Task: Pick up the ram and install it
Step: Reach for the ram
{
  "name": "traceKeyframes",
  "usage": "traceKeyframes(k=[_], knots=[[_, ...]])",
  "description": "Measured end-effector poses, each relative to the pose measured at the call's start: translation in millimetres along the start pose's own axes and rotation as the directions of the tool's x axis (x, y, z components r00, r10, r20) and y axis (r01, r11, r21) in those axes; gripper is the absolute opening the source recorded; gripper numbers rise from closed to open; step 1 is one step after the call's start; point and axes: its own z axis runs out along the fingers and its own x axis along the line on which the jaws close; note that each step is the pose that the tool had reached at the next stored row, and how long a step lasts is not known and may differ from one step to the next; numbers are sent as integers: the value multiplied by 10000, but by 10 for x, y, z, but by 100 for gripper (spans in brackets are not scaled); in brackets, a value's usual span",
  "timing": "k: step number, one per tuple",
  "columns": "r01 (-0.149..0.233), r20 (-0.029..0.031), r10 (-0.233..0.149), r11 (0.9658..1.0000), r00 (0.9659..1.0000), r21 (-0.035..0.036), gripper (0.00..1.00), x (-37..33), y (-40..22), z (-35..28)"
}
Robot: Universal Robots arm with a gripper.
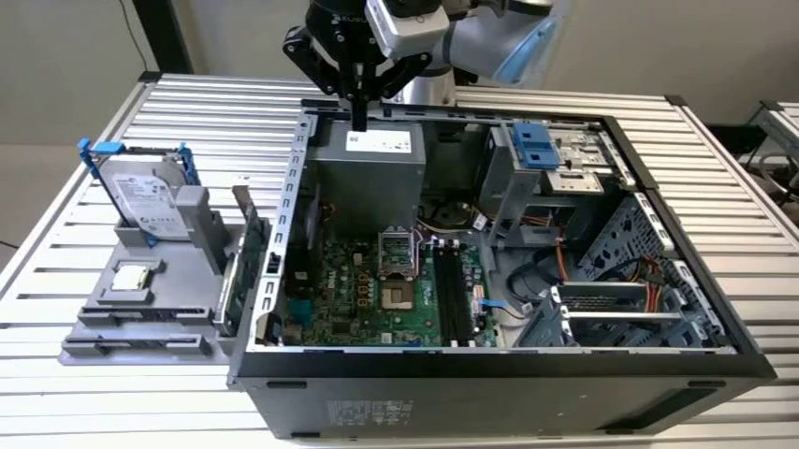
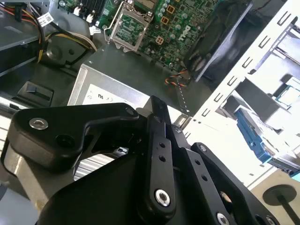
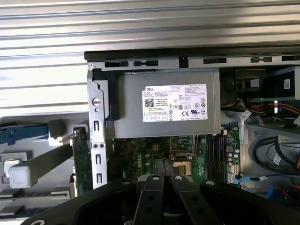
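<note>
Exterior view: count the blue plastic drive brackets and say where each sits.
2. One blue bracket frames the hard drive on the grey holder, at the exterior view's left; a second blue bracket sits in the computer case's drive bay. More may be hidden.

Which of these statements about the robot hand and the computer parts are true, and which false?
1. The black robot hand hangs over the grey metal power supply box. True.
2. The hand grips a dark blue-green ram stick. False: it is shut and holds nothing.
3. The silver hard drive in its blue bracket sits inside the dark metal computer case. False: it stands on the grey plastic holder outside the case.
4. The case lies open on a slatted metal table. True.
</note>
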Motion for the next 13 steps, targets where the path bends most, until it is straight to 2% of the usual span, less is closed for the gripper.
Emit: traceKeyframes(k=[5, 13], knots=[[15, -2, -15, 10000, 10000, 1, 0, 38, -3, -2], [26, -1, -26, 10000, 10000, -1, 0, 178, -13, -4]])
